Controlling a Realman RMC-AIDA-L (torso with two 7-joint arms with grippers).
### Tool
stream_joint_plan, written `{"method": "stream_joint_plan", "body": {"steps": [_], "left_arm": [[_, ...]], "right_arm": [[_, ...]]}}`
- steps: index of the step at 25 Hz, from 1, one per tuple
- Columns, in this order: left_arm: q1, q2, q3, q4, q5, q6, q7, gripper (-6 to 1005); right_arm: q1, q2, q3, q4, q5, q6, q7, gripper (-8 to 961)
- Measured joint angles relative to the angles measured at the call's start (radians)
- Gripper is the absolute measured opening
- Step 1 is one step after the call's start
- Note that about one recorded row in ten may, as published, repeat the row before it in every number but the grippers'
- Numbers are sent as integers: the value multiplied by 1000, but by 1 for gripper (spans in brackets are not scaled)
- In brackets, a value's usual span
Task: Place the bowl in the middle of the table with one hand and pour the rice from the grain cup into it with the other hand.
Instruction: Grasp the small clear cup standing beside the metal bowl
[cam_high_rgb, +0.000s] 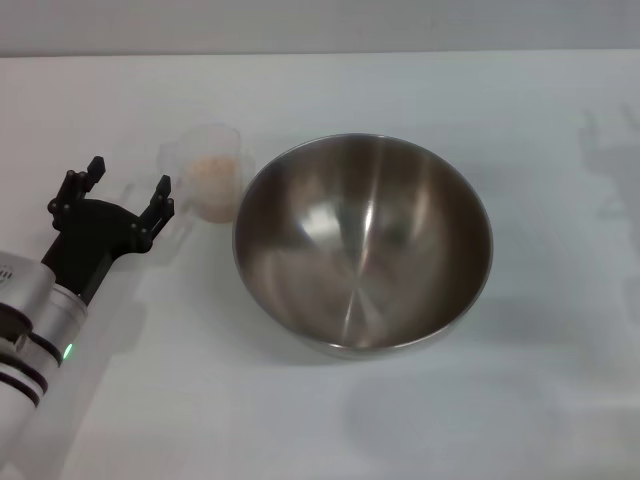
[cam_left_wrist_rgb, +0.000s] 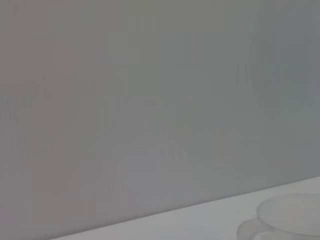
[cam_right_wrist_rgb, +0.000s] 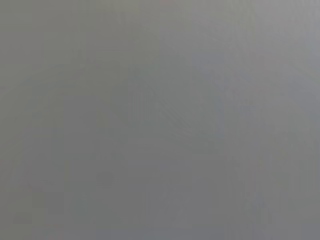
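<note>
Black and spread wide, my left tool (cam_high_rgb: 127, 190) hangs at the left of the counter (cam_high_rgb: 420, 420), holding nothing, its two fingers pointing toward the grain cup (cam_high_rgb: 211, 170) and stopping just short of it. I see no contact yet.

That cup stands upright just beside the tool, and on its other side it sits close against the rim of the bowl (cam_high_rgb: 363, 243); I cannot tell whether the two touch. It carries a low heap of rice (cam_high_rgb: 214, 173). I judge the cup light, thin-walled and slick, so a hard squeeze may flex it or let it twist. I cannot make out the handle clearly from the head view, so I would take the body across its width and keep it level until it is over the bowl. In the left wrist view only the cup's rim and part of its handle show.

Moving right, the steel bowl sits about mid-counter, empty inside. It looks rigid, smooth and prone to sliding if nudged; its near rim is the one obstacle to the cup's lift path.

My right tool is not in view anywhere, and its wrist camera shows only blank grey.
</note>
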Motion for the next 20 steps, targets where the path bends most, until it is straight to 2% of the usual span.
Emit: {"method": "stream_joint_plan", "body": {"steps": [20], "left_arm": [[-85, 0, -70, 20, 0, -127, 2, 719]], "right_arm": [[0, -3, 23, 6, 0, 2, -1, 467]]}}
